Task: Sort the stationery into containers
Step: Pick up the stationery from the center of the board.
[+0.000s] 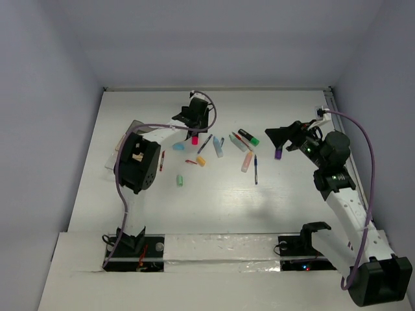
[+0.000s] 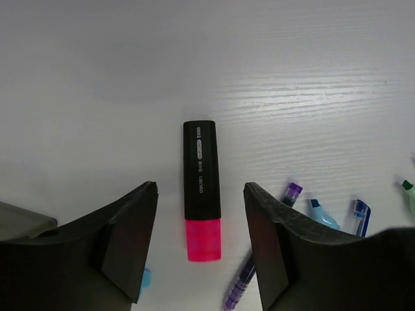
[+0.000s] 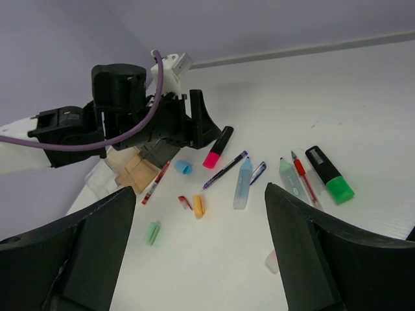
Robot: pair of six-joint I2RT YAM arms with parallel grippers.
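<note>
Left gripper: fingers parted astride the pink highlighter, a gap on each side, grasping nothing.
Right gripper: fingers spread wide and empty, well to the right of the highlighter.
Pink highlighter: lying flat on the white table.
Purple pen: just beside the highlighter's pink end.
Green highlighter: farther right of it.
Containers: left of the highlighter, partly hidden by the left arm.

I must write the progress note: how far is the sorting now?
Done: nothing visibly sorted. In hand: the left gripper straddles the pink highlighter, jaws open, not gripping. Left: the green highlighter, red pen and more lie loose on the table; the right gripper is open.
</note>
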